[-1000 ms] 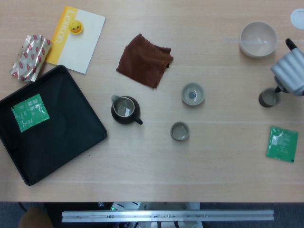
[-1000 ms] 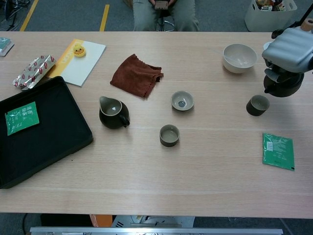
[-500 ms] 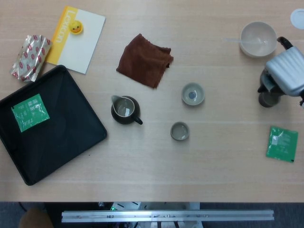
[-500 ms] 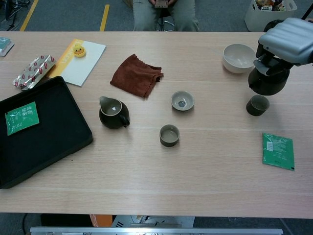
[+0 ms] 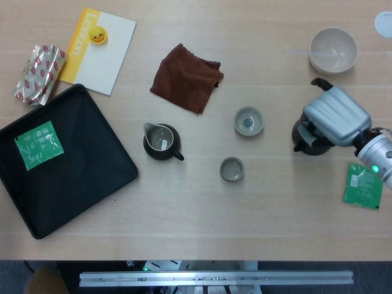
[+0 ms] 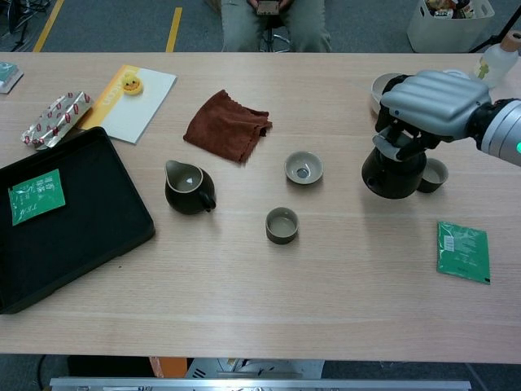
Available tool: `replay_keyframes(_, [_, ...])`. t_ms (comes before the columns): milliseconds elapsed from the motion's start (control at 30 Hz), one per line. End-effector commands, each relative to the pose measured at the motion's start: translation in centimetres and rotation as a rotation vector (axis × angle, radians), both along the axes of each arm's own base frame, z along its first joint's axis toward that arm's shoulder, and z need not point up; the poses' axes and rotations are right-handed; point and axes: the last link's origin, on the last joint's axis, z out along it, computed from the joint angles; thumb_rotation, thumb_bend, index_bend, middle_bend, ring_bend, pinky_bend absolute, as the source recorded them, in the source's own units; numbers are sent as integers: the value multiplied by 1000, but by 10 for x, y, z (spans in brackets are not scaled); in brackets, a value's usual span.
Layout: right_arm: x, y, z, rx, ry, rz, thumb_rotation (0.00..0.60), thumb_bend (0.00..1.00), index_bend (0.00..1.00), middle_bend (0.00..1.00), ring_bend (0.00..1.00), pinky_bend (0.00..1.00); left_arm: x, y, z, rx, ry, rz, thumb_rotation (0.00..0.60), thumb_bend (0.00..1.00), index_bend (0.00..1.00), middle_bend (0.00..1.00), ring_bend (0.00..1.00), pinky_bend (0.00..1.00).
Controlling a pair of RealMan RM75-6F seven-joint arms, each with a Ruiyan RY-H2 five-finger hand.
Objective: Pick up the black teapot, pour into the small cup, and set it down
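Note:
My right hand grips the black teapot from above, right of the table's middle. The pot hangs upright and low; whether it touches the wood I cannot tell. A small dark cup stands just behind and right of the pot, and the hand hides it in the head view. Another small dark cup sits nearer the middle, with a grey cup beyond it. My left hand shows in neither view.
A dark pitcher stands left of centre, a brown cloth behind it. At the left lies a black tray holding a green packet. A white bowl sits at the far right, and another green packet lies near the right edge.
My right hand has carried the teapot leftward, from beside the white bowl, past the dark cup, to a spot left of that cup.

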Motion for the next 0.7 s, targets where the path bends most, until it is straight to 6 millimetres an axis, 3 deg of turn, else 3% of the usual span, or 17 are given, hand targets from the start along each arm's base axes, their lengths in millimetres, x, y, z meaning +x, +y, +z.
replay_keyframes(33, [1,2,-10,23,-3,-7,458,433,846,761,666,168,0,0,0,1,0,1,600,396,167,237,194,214])
replay_keyframes(700, [-6,13,-46,65,23,-18,457,416,817,733,618,162,-6,-1,-3,-3,-7,13,600,396,167,237,194,214])
